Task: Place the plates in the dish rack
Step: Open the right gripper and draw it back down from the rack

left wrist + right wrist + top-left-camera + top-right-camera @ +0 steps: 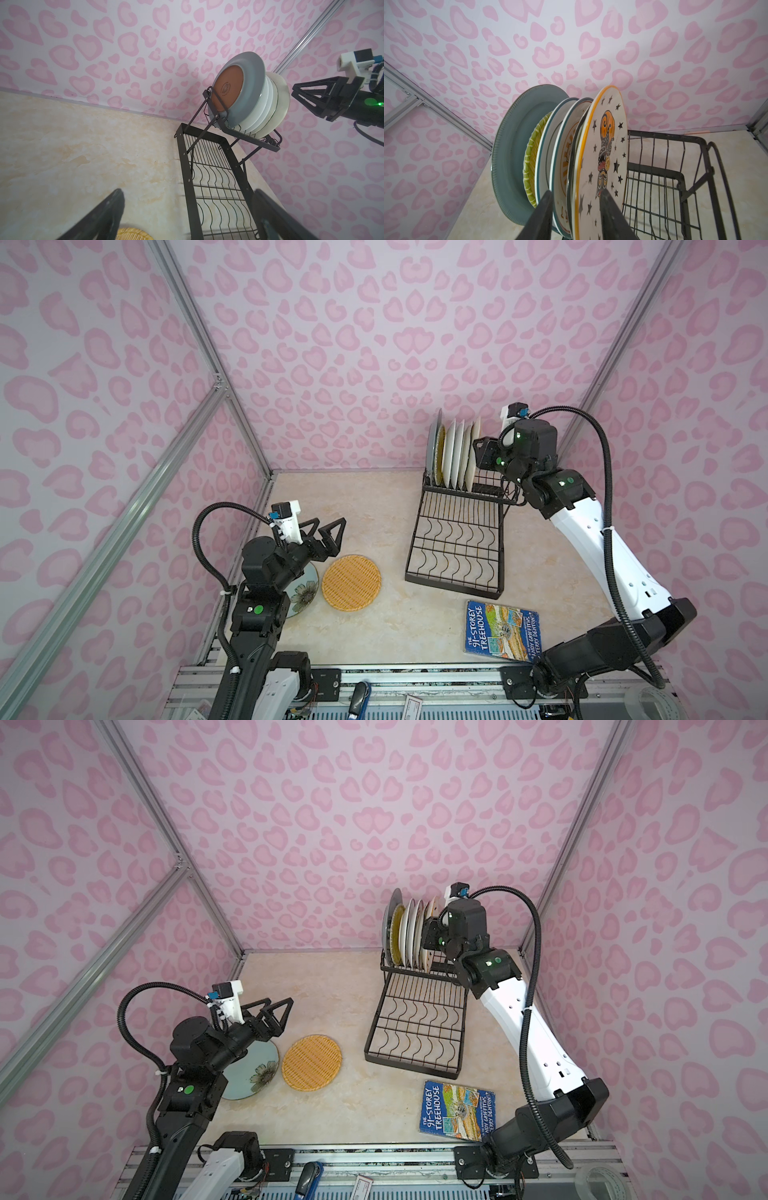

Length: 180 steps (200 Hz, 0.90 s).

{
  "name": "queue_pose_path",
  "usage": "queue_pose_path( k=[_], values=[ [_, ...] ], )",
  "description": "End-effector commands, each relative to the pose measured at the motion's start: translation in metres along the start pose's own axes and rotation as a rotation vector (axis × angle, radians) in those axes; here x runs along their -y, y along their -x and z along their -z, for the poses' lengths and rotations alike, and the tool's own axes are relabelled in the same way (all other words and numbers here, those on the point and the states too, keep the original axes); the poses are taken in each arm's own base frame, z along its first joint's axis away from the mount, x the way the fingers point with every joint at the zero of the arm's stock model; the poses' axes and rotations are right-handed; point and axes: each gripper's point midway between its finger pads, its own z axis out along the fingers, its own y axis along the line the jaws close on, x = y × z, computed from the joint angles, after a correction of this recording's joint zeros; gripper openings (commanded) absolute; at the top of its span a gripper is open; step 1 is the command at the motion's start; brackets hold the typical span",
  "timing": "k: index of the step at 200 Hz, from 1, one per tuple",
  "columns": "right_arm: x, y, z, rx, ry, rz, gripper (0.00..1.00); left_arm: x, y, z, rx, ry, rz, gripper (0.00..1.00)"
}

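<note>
Several plates stand on edge in the raised basket of the black dish rack [414, 531] [374, 1011]: a teal-grey plate [512, 155] [249, 83] at one end, then a yellow woven one [531, 162], white ones, and a star plate [608, 145] last. My right gripper [478, 456] [576, 192] straddles the star plate's rim and its neighbour's, jaws partly apart. An orange woven plate [351, 582] [311, 1061] and a pale green floral plate [303, 593] [249, 1073] lie flat at front left. Above and behind them my left gripper [330, 526] [279, 1006] [189, 193] hangs open and empty.
A blue paperback book [500, 630] [457, 1108] lies in front of the rack, near the right arm's base. The rack's wide flat tray holds nothing. Pink patterned walls close in the back and sides. A metal rail runs along the front edge.
</note>
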Motion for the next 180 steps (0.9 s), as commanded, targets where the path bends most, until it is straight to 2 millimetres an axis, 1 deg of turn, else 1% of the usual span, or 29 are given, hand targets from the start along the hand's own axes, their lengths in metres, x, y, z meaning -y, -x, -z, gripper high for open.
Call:
queue_pose_path(
  k=[1, 34, 52, 66, 89, 94, 95, 98, 109, 124, 131, 156, 171, 174, 180],
  values=[
    [-0.004, 0.006, 0.005, 0.019, 0.024, 0.003, 0.38, 0.001, 0.001, 0.001, 0.003, -0.003, -0.01, 0.98],
    [-0.01, 0.01, 0.023, 0.04, 0.063, -0.006, 0.38, 0.001, 0.001, 0.001, 0.003, -0.002, -0.011, 0.98],
    [-0.014, 0.006, 0.036, 0.045, 0.093, -0.012, 0.38, 0.001, 0.002, 0.001, 0.005, -0.002, -0.012, 0.98],
    [-0.017, 0.003, 0.049, 0.055, 0.121, -0.018, 0.38, 0.0, 0.001, 0.001, 0.003, 0.0, -0.01, 0.98],
    [-0.022, -0.01, 0.073, 0.07, 0.167, -0.017, 0.38, 0.0, 0.0, 0.001, 0.0, 0.002, -0.008, 0.98],
    [-0.025, -0.008, 0.081, 0.084, 0.186, -0.018, 0.38, 0.0, 0.0, 0.0, -0.001, 0.003, -0.008, 0.98],
    [-0.023, -0.014, 0.079, 0.071, 0.183, -0.018, 0.38, 0.0, 0.0, 0.0, -0.001, 0.003, -0.008, 0.98],
    [-0.022, -0.022, 0.079, 0.059, 0.184, -0.017, 0.4, -0.001, 0.0, 0.0, -0.002, 0.004, -0.007, 0.98],
    [-0.024, -0.033, 0.088, 0.052, 0.21, -0.014, 0.41, -0.001, -0.001, 0.0, -0.004, 0.005, -0.006, 0.98],
    [-0.025, -0.057, 0.095, 0.026, 0.246, -0.015, 0.43, -0.001, 0.0, 0.001, -0.002, 0.006, -0.005, 0.98],
    [-0.027, -0.066, 0.1, 0.016, 0.264, -0.011, 0.44, -0.001, -0.001, 0.001, -0.005, 0.006, -0.004, 0.98],
    [-0.037, -0.093, 0.115, -0.009, 0.349, 0.011, 0.44, 0.0, 0.0, 0.004, 0.002, 0.009, -0.007, 0.98],
    [-0.042, -0.109, 0.119, -0.016, 0.395, 0.006, 0.43, 0.001, 0.001, 0.006, 0.006, 0.015, -0.014, 0.98],
    [-0.042, -0.115, 0.118, -0.023, 0.403, 0.007, 0.43, 0.0, 0.0, 0.006, 0.005, 0.019, -0.015, 0.98],
    [-0.044, -0.118, 0.118, -0.023, 0.421, 0.006, 0.42, 0.0, 0.0, 0.007, 0.01, 0.023, -0.02, 0.98]
  ],
)
